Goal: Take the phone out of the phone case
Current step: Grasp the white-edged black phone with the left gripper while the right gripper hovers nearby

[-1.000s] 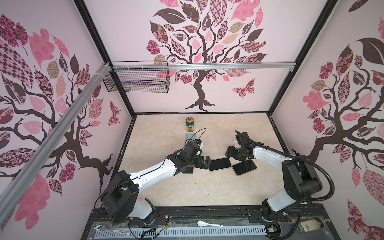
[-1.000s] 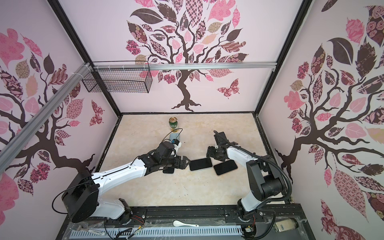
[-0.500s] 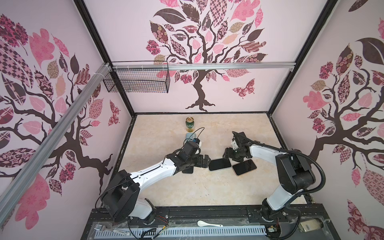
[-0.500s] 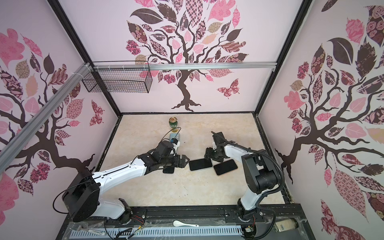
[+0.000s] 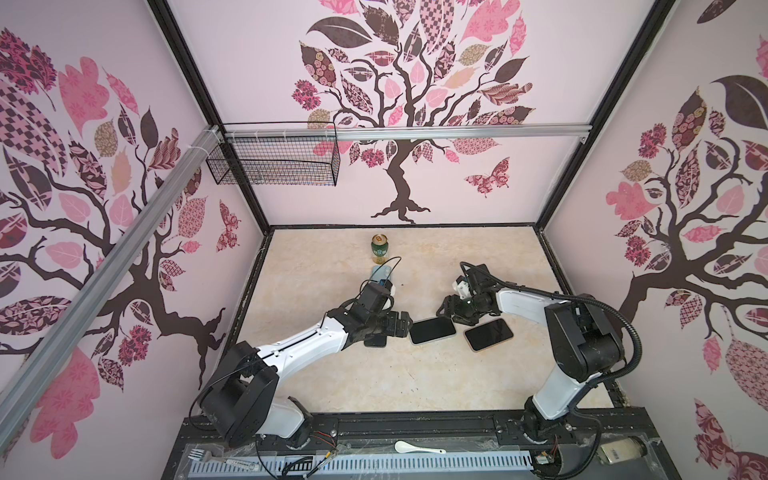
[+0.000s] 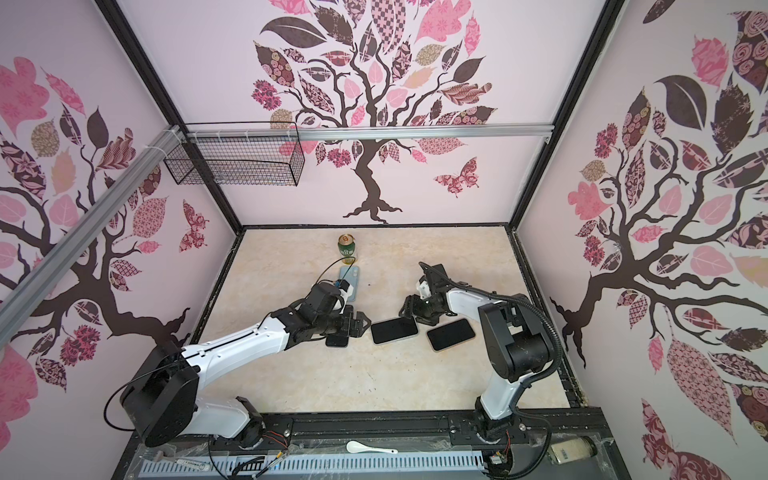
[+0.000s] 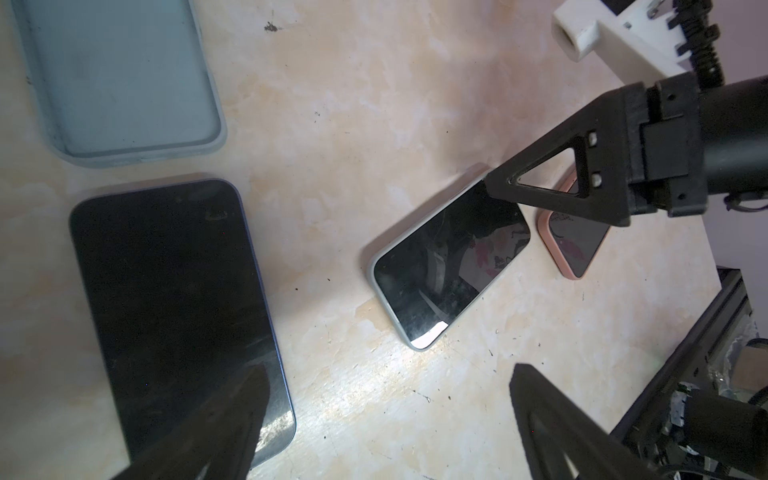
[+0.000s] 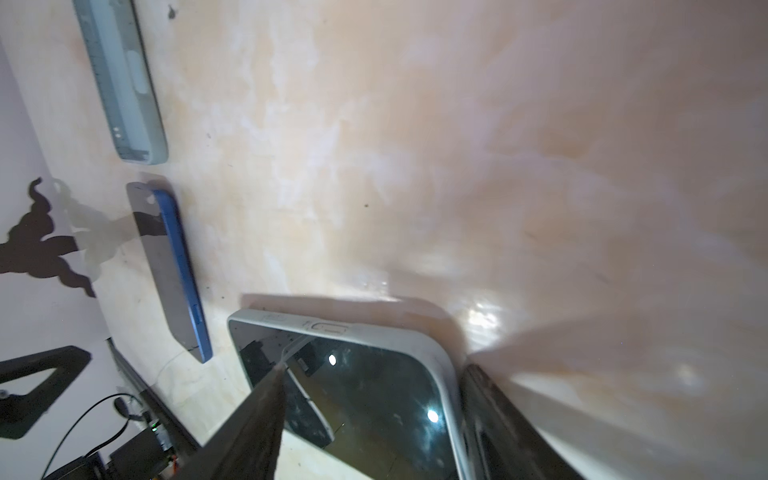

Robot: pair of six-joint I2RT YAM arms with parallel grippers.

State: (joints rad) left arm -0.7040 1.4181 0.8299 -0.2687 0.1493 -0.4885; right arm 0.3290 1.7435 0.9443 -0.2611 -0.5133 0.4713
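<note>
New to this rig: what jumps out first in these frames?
Both arms meet mid-table at the phone in a pale grey case: the right gripper has its fingers astride one corner, and the left gripper gapes open at the opposite end. By the left arm lie a bare blue phone and an empty grey-blue case; a pink-cased phone sits by the right arm.

Pale pink walls (image 5: 316, 203), printed with a dark-trunked tree (image 5: 399, 195) in pink and patterned leaves and a butterfly (image 5: 486, 180), close in three sides and meet at black frame posts (image 5: 179, 62). An aluminium rail (image 5: 415, 133) crosses the back wall with a black wire basket (image 5: 274, 166) hung at its left end, and a second rail (image 5: 104, 268) slants along the left wall. The bench (image 5: 374, 382) is beige, marble-patterned and glossy, with patches of bright glare.
</note>
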